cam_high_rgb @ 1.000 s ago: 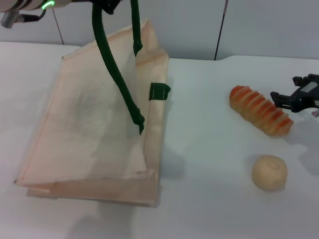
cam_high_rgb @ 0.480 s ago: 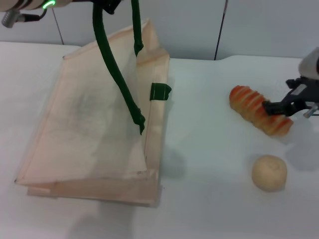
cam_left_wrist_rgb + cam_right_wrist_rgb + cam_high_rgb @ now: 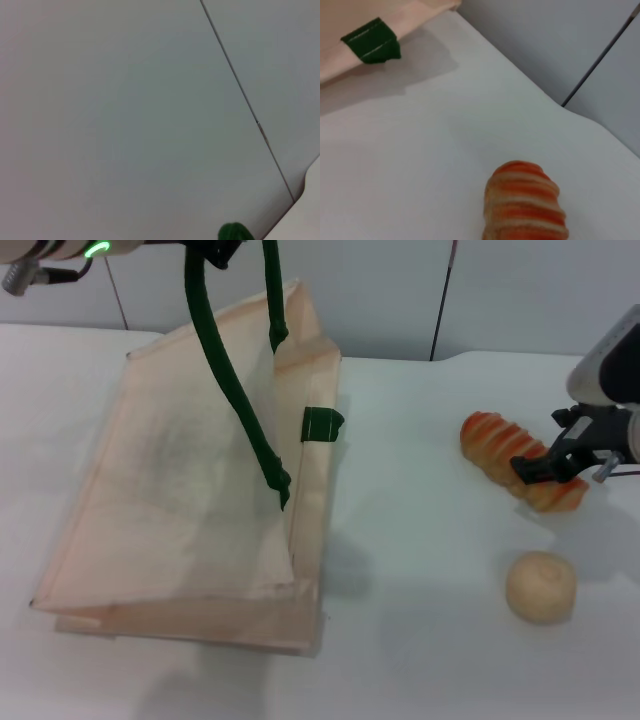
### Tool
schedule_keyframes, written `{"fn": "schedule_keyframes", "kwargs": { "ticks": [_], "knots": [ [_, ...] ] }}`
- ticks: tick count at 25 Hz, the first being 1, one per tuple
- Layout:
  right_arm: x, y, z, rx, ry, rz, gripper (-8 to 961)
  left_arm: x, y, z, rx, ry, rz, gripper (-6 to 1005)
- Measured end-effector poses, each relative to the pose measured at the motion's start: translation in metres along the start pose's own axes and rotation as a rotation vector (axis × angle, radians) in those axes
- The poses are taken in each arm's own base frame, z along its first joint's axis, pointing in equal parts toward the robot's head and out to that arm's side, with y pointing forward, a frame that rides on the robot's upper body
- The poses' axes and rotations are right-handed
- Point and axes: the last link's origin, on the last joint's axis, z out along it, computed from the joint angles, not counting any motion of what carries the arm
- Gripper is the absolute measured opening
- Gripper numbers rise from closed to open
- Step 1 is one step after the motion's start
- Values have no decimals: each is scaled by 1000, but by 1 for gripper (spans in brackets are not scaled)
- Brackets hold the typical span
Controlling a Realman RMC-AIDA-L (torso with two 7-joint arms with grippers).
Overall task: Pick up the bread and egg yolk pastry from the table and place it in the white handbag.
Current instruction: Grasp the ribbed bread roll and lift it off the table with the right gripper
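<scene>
Elongated tan bread loaf w/ raised orange crosswise stripes (image 3: 520,462) lies flat on white table (image 3: 420,570), near the right edge, running diagonally toward the front right corner. Right gripper (image 3: 548,455), black fingers, is over the loaf's front-right half, fingers spread w/ the loaf between/under them; can't tell if they touch it, not clamped. Right wrist view shows the loaf's end (image 3: 525,207) close up on the table, w/ a corner of the bag and a green tab (image 3: 371,41) farther off. Small round pale-beige egg yolk pastry ball w/ faint swirl (image 3: 540,586) sits near the loaf, closer to the front edge, apart from it and from the gripper. Large cream fabric handbag w/ thick dark green rope handles (image 3: 190,500) takes up the left-centre of the table, one side lifted and tilted, handles (image 3: 225,370) pulled taut upward. Left gripper (image 3: 215,250) is at the top of the head view where the handles go up; fingers cut off by the frame, can't tell open or closed. Left wrist view shows only grey wall panel (image 3: 125,115) w/ a seam, a bit of green handle (image 3: 234,233) and a bit of the white table.
</scene>
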Motion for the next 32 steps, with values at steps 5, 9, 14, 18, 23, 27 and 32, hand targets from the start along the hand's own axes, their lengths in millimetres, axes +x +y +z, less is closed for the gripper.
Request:
{"fn": "schedule_keyframes", "kwargs": {
  "ticks": [5, 9, 14, 18, 23, 27, 32],
  "knots": [
    [3, -4, 5, 5, 11, -26, 858, 0, 2, 0, -4, -1, 4, 123],
    [6, -6, 10, 2, 24, -39, 857, 0, 2, 1, -6, -1, 5, 123],
    [9, -9, 19, 3, 37, -41, 856, 0, 3, 1, -9, 0, 7, 123],
    [11, -10, 22, 2, 43, -39, 855, 0, 3, 1, -10, 0, 7, 123],
    [6, -5, 22, -20, 36, -41, 855, 0, 3, 1, -8, -1, 7, 123],
    [-2, -3, 14, -30, 8, -47, 856, -1, 3, 1, -7, -3, 7, 123],
    [-9, -3, 3, -37, -25, -46, 856, -1, 2, 1, -5, -5, 7, 123]
  ]
}}
